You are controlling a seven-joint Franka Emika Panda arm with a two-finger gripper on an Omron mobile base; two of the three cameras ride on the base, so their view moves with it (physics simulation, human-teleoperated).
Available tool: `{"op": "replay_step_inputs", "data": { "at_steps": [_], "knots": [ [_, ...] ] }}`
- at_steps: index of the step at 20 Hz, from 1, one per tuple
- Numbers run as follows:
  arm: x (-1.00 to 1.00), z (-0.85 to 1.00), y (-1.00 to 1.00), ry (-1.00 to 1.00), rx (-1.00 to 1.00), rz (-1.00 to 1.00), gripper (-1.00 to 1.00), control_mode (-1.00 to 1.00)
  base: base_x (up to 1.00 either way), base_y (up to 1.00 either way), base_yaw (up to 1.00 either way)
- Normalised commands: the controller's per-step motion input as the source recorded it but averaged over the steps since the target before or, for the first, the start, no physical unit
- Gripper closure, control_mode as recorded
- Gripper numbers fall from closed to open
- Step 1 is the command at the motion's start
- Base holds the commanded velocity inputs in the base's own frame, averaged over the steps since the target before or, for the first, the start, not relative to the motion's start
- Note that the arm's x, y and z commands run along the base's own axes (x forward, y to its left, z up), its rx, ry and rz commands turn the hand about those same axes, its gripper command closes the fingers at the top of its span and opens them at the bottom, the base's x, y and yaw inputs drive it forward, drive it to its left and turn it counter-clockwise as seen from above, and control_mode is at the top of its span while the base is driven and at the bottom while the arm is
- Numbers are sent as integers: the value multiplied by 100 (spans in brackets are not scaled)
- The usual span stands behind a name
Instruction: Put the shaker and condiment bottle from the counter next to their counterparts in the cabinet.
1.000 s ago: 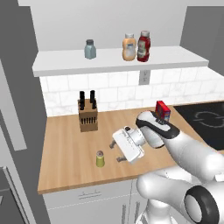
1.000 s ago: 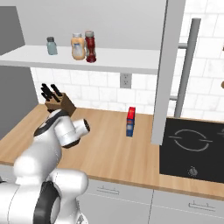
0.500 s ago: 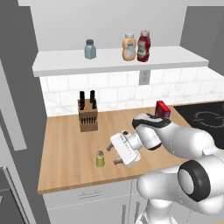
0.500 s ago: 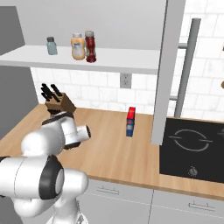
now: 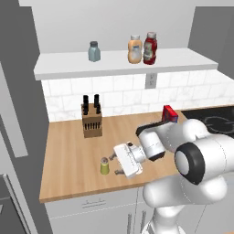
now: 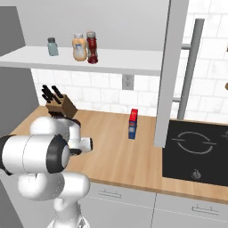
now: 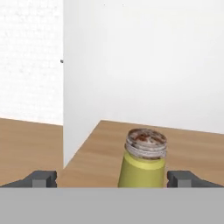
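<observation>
The two-finger gripper [image 5: 118, 163] is standing with its jaws wide apart — the small yellow-green cylindrical shaker with a silver-grey cap [image 7: 143, 159] is sitting upright just ahead of the fingertips [image 7: 42, 178], on the light wooden butcher-block counter [image 5: 68, 157]. Farther off behind the gripper, the red condiment bottle [image 5: 170, 114] is standing on that counter.

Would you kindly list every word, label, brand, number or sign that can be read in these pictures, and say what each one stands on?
No text can be read in these pictures.
red bottle on the shelf: label area too blurred to read.
pale orange bottle: no legible marking.
red and blue box on the counter: no readable print.
yellow-green shaker: plain, no lettering.
cooktop: ring markings only, no words.
</observation>
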Motion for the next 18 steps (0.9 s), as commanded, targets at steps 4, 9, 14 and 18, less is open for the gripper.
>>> {"op": "replay_step_inputs", "data": {
  "at_steps": [4, 9, 14, 18],
  "knots": [
    [12, -17, 11, 0, 6, -7, -100, -100, 0, 0, 0],
    [24, -10, 5, 0, 6, -8, -100, -100, 0, 0, 0],
    [11, -10, 18, 0, 4, -5, -100, -100, 0, 0, 0],
    [11, -16, 32, 0, 7, -5, -100, -100, 0, 0, 0]
  ]
}}
